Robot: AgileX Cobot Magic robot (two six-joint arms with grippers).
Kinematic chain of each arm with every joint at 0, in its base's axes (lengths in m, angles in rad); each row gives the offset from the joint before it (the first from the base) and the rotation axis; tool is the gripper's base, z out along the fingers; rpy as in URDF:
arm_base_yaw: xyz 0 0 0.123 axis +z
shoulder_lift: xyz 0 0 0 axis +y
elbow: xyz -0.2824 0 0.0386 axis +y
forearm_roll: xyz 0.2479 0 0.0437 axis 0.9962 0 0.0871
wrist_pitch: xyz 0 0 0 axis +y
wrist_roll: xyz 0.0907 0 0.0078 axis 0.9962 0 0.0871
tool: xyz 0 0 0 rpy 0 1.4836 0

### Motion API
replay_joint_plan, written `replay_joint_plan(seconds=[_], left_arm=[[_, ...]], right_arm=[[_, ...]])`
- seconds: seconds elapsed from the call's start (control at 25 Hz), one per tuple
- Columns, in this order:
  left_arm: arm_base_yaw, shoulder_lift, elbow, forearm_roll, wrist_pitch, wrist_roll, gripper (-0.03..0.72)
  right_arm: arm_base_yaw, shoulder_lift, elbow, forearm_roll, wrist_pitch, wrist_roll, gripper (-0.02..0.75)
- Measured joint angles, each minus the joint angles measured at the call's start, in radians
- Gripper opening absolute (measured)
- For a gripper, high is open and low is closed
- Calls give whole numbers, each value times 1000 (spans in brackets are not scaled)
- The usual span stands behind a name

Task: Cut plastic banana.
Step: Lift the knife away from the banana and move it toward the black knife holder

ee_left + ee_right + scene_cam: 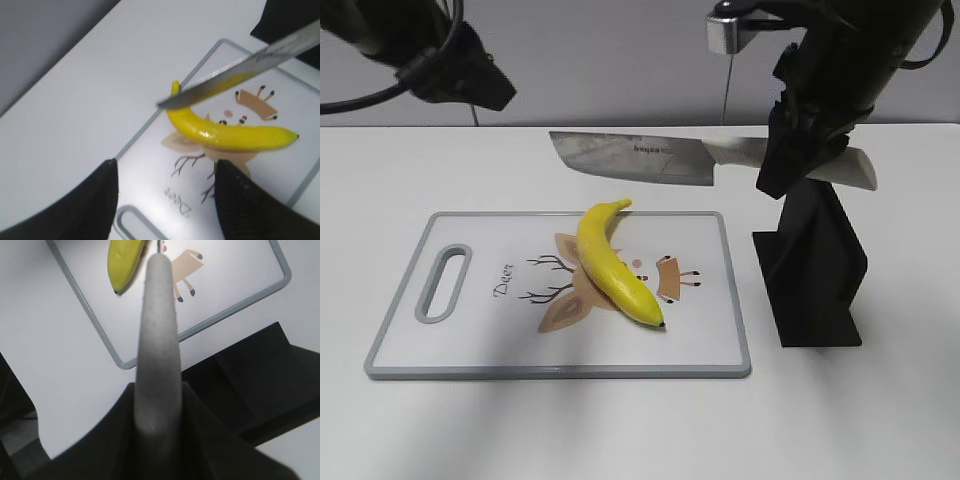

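White table (880, 420) bears cutting board (720, 300); right claw (810, 160) pinches knife (640, 158), left claw (165, 200) spread.

One plastic banana (612, 262) lies on one cutting board (720, 345), one knife (640, 158) hangs above the board, one black stand (815, 275) sits beside it, and two grippers show

The banana (612, 262) lies on the cutting board (480, 345) on the bench (880, 420); the knife (650, 158) hangs at its twelve o'clock, the stand (815, 275) at three.
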State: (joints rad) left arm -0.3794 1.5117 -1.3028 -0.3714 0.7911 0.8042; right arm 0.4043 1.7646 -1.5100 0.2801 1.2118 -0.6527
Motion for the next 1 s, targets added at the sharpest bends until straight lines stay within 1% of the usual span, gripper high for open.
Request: replay_joint_plan(seconds=[0.12,0.24,0.4,0.52,0.64,0.76,0.88,1.0], left_arm=[[17,-13,0,98,86,-142,593],[31,-26,0,161,167,-262,587],[58,-31,0,186,286,-374,577],[100,-31,0,189,360,-443,576],[152,-33,0,191,413,-481,575],[197,-50,0,194,421,-491,575],[230,-95,20,195,423,-502,575],[249,-169,80,204,423,-511,575]], right_arm=[[0,-30,0,-31,1,147,176],[0,-61,0,-75,1,251,176],[0,-87,10,-149,-3,361,176],[0,-129,67,-200,-34,456,176],[0,-196,165,-214,-117,563,176],[0,-266,241,-214,-190,675,176],[0,-309,284,-215,-210,785,176],[0,-342,326,-219,-219,860,176]])
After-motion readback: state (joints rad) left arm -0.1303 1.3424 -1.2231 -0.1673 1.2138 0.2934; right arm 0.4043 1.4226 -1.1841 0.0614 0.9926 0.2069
